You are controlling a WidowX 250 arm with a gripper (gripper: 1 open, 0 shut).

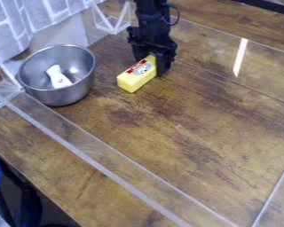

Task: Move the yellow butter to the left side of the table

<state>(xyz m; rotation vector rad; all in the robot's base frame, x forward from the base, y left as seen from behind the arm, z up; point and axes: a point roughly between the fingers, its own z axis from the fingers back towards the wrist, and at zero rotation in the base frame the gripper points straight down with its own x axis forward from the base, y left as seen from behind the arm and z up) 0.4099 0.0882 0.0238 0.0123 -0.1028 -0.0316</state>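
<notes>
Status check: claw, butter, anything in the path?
Claw shut on yellow butter's far end. Butter on table, not lifted. Metal bowl sits just left of it.

In the upper middle of the frame you have the gripper, pointing down at the far end of the butter, which lies flat on the table and runs down and to the left from the fingers. To the left of the butter, close beside it but apart, sits the bowl, with a small object lying inside it. A plastic strip crosses the table diagonally from the left edge, below the bowl, toward the bottom of the frame. Another strip runs along the right edge.
</notes>
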